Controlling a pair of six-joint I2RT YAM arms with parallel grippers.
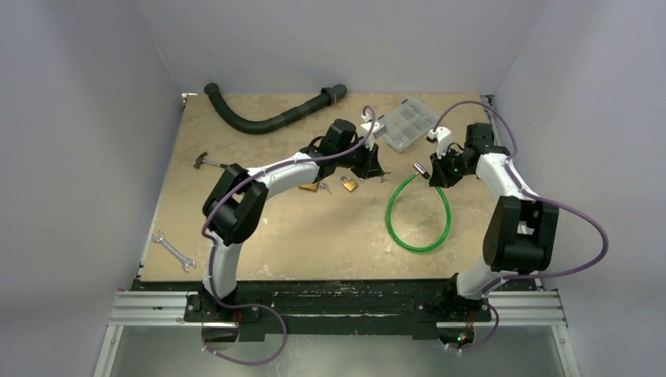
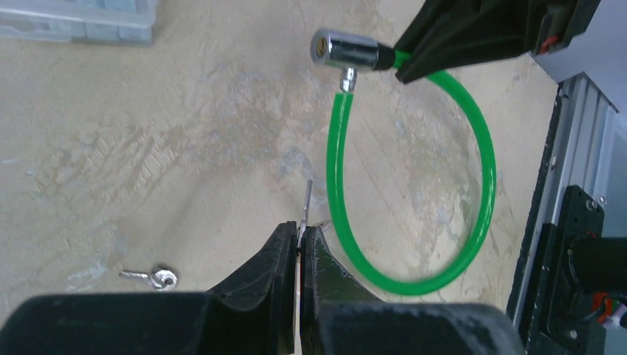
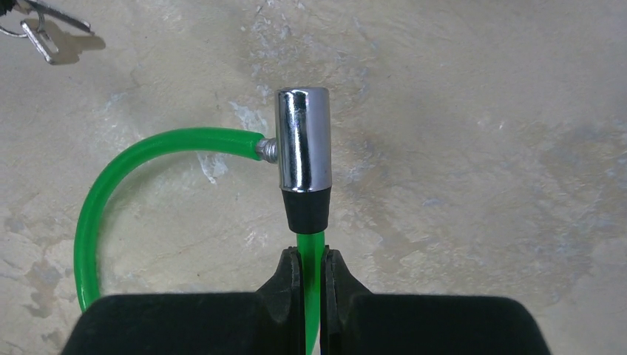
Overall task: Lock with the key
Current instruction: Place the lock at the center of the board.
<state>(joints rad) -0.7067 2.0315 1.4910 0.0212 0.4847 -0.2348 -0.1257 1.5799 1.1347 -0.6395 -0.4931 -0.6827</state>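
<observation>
A green cable lock (image 1: 418, 212) lies as a loop on the table. My right gripper (image 3: 312, 259) is shut on the green cable just behind the black collar of the chrome lock head (image 3: 303, 148) and holds the head up. In the top view that gripper (image 1: 434, 174) is at the loop's upper end. My left gripper (image 2: 299, 238) is shut on a thin silver key (image 2: 306, 201) whose blade sticks out past the fingertips. The key is well short of the lock head (image 2: 347, 50), whose keyhole end faces left. In the top view the left gripper (image 1: 375, 169) is left of the lock head (image 1: 422, 169).
A second small key (image 2: 151, 278) lies on the table. A brass padlock (image 1: 350, 185) sits by the left arm. A clear organizer box (image 1: 404, 124) and black hose (image 1: 267, 118) are at the back. A hammer (image 1: 208, 162) and wrench (image 1: 174, 251) lie at the left.
</observation>
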